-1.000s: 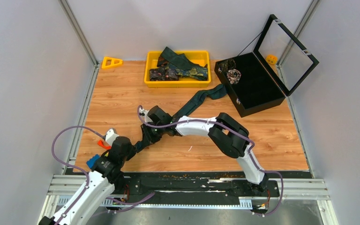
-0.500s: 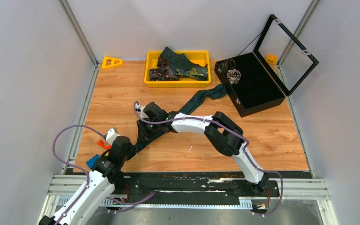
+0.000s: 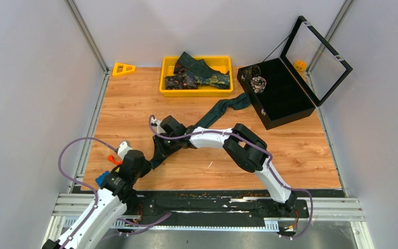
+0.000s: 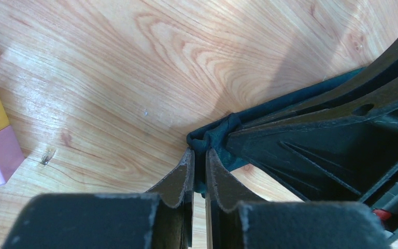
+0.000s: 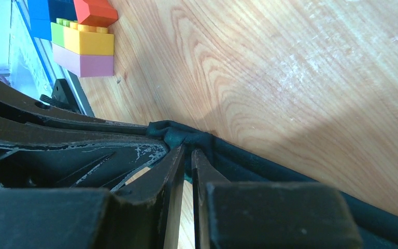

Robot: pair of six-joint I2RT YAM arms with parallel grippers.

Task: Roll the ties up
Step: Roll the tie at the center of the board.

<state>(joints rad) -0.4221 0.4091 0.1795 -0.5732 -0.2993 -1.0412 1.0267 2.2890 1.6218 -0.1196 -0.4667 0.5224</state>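
A dark teal-green tie [image 3: 223,108] lies diagonally on the wooden table from near the black case to the front left. My left gripper [image 3: 145,162] is shut on its near end, and the bunched fabric [image 4: 213,139] shows between the fingers. My right gripper [image 3: 161,148] is shut on the same tie [image 5: 197,142] right beside the left one, the two grippers almost touching. More ties [image 3: 199,78], teal and patterned, lie piled in the yellow tray [image 3: 197,92]. A rolled patterned tie [image 3: 258,83] sits in the black case.
The black case [image 3: 285,98] with its clear lid open stands at the back right. A yellow triangle piece [image 3: 123,68] lies at the back left. Coloured bricks [image 3: 109,168] sit by the left arm and show in the right wrist view [image 5: 83,39].
The right gripper with the tie's end has lowered slightly. The left arm has barely moved.
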